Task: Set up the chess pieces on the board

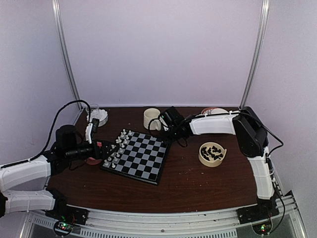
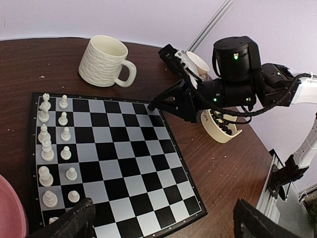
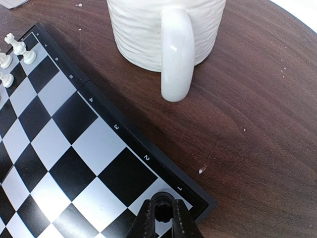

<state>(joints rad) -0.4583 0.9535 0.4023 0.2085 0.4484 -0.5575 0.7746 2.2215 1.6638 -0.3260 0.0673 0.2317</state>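
A black chess piece (image 3: pixel 162 212) is clamped in the right gripper (image 3: pixel 162 220), directly above the corner square of the board (image 3: pixel 74 148) nearest the mug (image 3: pixel 163 29); the left gripper (image 2: pixel 166 220) is spread wide at the opposite edge

A ribbed cream mug (image 1: pixel 150 118) is set upright on the dark wooden table (image 1: pixel 198 188). A clear glass dish (image 1: pixel 98 116) (white lumpy stuff inside) is placed far left, a cream bowl (image 1: pixel 211 163) right, a pink dish (image 2: pixel 10 208) near left.
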